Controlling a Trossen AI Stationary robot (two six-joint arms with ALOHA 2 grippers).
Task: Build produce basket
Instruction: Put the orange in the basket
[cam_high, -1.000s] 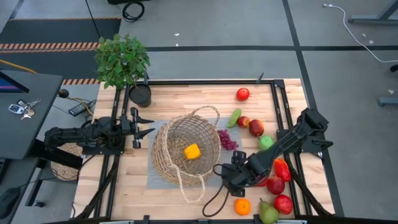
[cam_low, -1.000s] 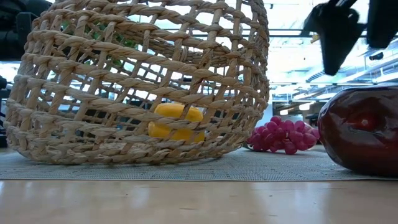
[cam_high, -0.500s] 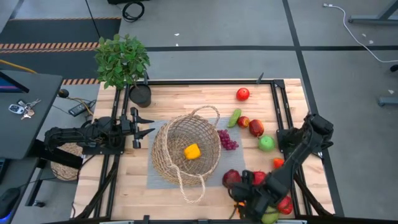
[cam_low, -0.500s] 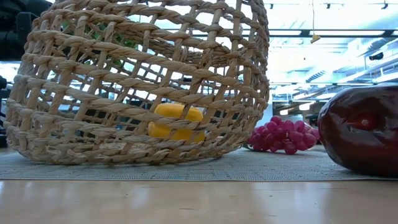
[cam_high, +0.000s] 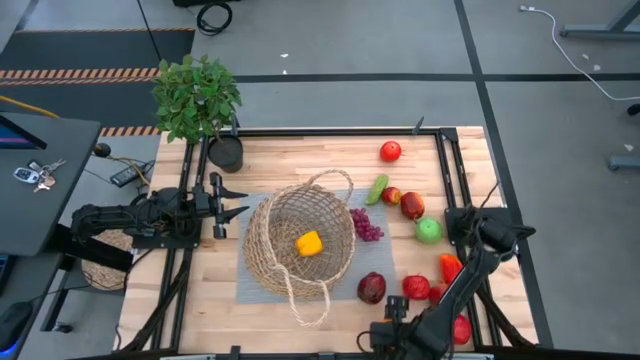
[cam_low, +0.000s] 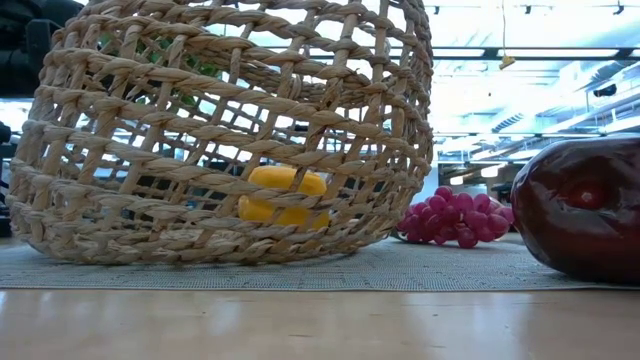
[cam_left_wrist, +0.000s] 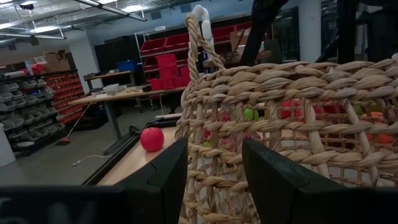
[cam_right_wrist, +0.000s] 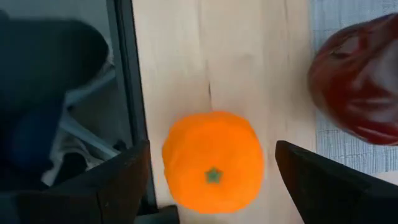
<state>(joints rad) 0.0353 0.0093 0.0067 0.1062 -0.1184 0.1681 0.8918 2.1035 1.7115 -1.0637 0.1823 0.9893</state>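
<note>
Table: wood top (cam_high: 200, 290), grey mat (cam_high: 250, 292) under basket.
R gripper (cam_right_wrist: 208, 163): jaws apart, we see orange (cam_right_wrist: 212, 162) between them, no contact; near front edge.
L gripper (cam_high: 228, 200): jaws apart, beside basket (cam_high: 290, 235).
Basket: holds yellow pepper (cam_high: 309, 243); plum (cam_high: 371, 288) w/ grapes (cam_high: 365, 224) just outside.

A leafy green potted plant (cam_high: 196, 97) in a dark pot (cam_high: 226, 153) is standing at the far left corner of the pale wooden table (cam_high: 300, 160). A grey rectangular mat (cam_high: 248, 288) is lying mid-table. Keys (cam_high: 30, 175) are resting on a dark side desk (cam_high: 40, 200).
</note>
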